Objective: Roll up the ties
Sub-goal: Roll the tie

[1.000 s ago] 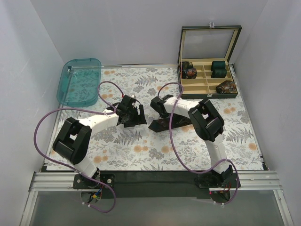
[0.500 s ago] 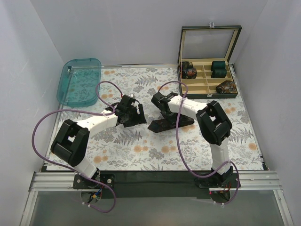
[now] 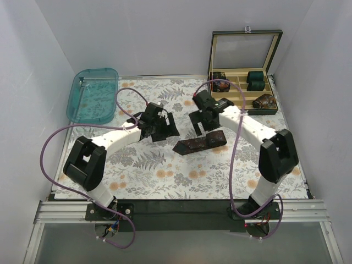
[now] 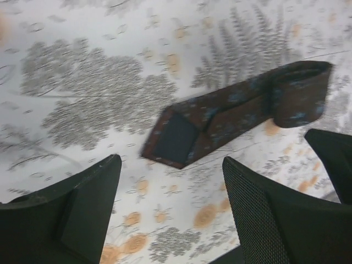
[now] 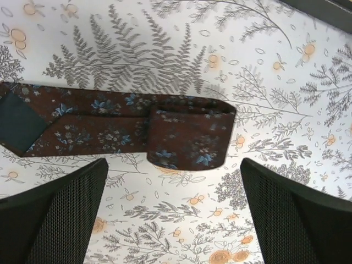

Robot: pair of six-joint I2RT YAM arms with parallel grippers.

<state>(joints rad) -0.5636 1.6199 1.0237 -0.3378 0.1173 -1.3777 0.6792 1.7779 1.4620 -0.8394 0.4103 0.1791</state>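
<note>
Pulled the right hand (image 3: 201,125) up toward the far edge and spread it wide, clear of the tie (image 3: 201,143). Left that in the middle of the bench (image 3: 143,176), coiled at its right end only, probably for a fresh grip. Holding the left hand (image 3: 164,131) near the pointed end, open and empty, likely to steady it. Counted: two hands, one tie, one box (image 3: 245,111) at the far right corner with two teal bundles (image 3: 256,80), one tray (image 3: 93,96) at the far left corner.

White links and bulky black joints make up the left arm (image 3: 113,139) and right arm (image 3: 248,124); purple cables (image 3: 232,165) loop along each (black finger pads (image 5: 291,220), seemingly mesh-textured).
</note>
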